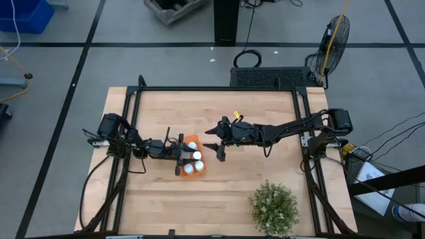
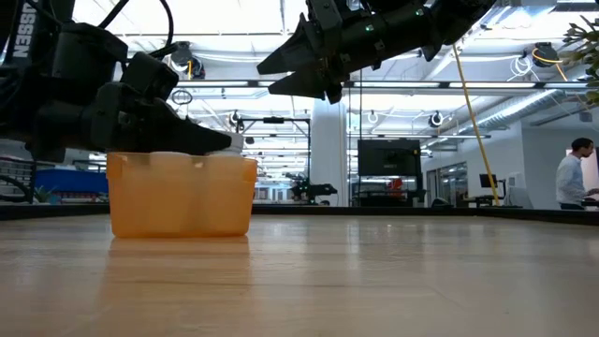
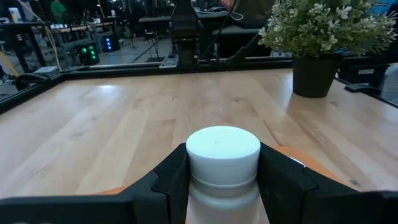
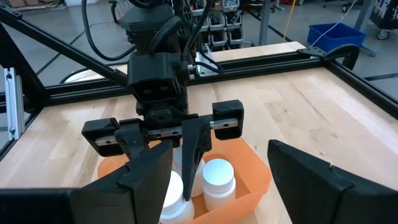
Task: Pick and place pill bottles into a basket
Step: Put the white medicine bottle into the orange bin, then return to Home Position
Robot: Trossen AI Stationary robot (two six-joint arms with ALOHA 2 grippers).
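Observation:
The orange basket (image 1: 192, 174) stands on the table left of centre; it also shows in the low view (image 2: 182, 198). Several white pill bottles stand in it, three of them in the right wrist view (image 4: 217, 179). My left gripper (image 1: 184, 155) reaches over the basket from the table's left and is shut on one white bottle (image 3: 222, 149). My right gripper (image 1: 216, 143) hangs open and empty in the air just right of the basket, high in the low view (image 2: 298, 73). My left gripper pinches the bottle between its two fingers (image 3: 168, 180), on its two sides at the cap's lower rim and the neck (image 3: 222, 182). The fingers come level from the table's left. The bottle is upright inside the basket's walls; its bottom is hidden.
A green bushy plant (image 1: 273, 209) in a dark pot stands near the table's near edge on the right, also in the left wrist view (image 3: 314, 37). A black frame (image 1: 212, 89) runs around the table. Bare wood lies beyond and right of the basket. A person (image 2: 573, 183) stands far behind.

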